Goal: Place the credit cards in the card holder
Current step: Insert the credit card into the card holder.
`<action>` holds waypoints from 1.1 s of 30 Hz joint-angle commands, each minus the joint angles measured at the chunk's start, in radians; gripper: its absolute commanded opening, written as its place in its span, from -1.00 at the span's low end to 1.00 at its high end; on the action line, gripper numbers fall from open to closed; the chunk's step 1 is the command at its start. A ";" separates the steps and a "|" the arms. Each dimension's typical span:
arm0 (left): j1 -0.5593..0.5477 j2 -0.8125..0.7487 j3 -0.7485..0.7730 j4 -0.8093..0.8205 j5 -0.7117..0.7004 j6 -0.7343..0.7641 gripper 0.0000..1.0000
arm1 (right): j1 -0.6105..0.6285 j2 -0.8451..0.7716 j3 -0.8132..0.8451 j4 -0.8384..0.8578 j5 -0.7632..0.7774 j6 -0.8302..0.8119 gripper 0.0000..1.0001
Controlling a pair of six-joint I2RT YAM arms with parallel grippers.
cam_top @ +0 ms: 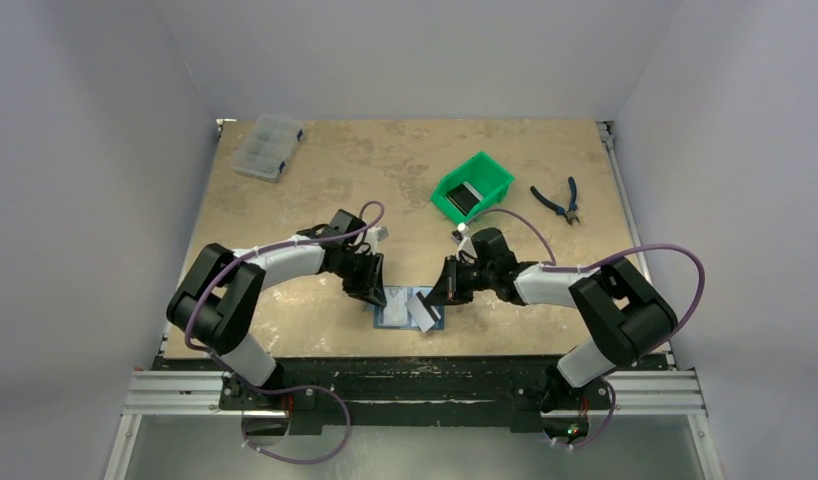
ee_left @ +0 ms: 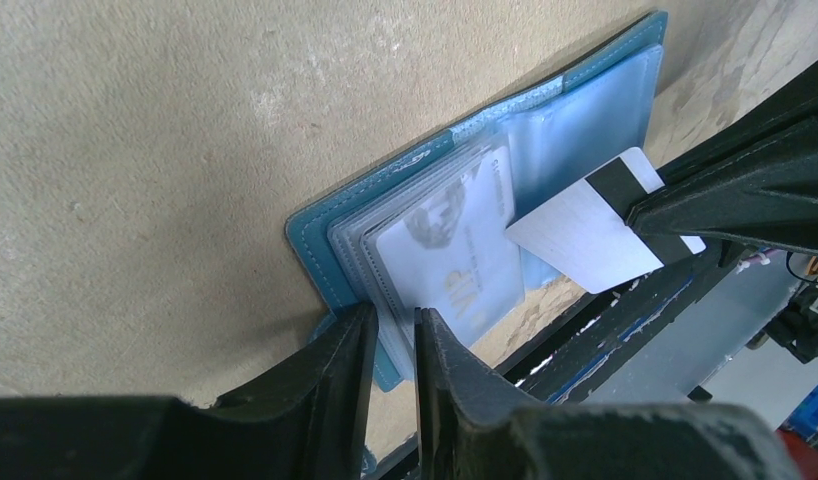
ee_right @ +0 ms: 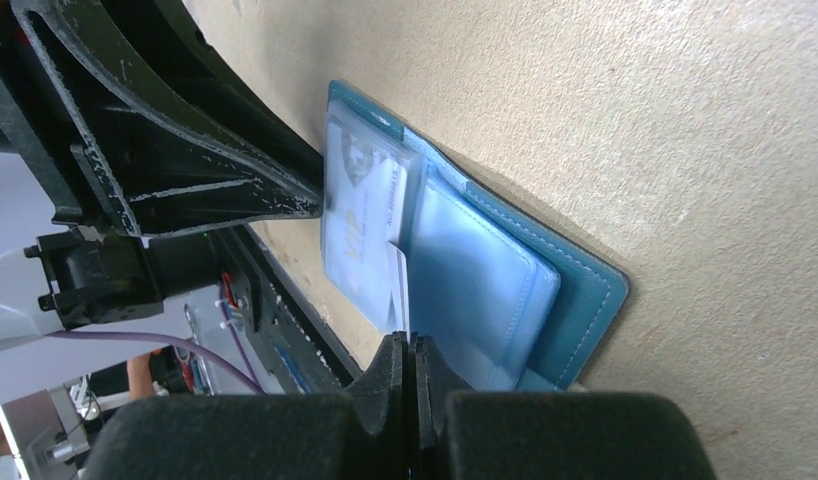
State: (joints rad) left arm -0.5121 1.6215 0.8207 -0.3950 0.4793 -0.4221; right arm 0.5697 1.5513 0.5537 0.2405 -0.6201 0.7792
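1. The left arm [cam_top: 285,258] reaches inward with its wrist bent down. The left gripper [cam_top: 371,287] has its jaws a narrow gap apart, over the left edge of the card holder [cam_top: 409,308].
2. The card holder lies open on the table [cam_top: 385,170], between both grippers.
3. The right arm [cam_top: 550,280] mirrors the left. The right gripper [cam_top: 442,292] is clamped tight on a credit card [ee_left: 585,245], held tilted over the holder's right half.

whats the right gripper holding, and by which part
A white credit card, pinched in the right gripper at its black-striped edge.
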 commanded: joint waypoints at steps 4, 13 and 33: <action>-0.002 0.033 0.002 -0.002 -0.076 0.046 -0.50 | 0.003 -0.007 0.009 -0.014 0.035 -0.038 -1.00; -0.002 0.031 -0.003 0.005 -0.068 0.043 -0.52 | 0.005 0.050 0.018 0.077 0.017 0.008 -1.00; -0.006 0.038 -0.005 0.012 -0.052 0.042 -0.56 | 0.024 0.150 -0.007 0.399 0.100 0.114 -1.00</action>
State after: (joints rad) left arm -0.5121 1.6268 0.8227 -0.3973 0.4801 -0.4225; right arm 0.5808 1.7008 0.5526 0.5533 -0.5842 0.8940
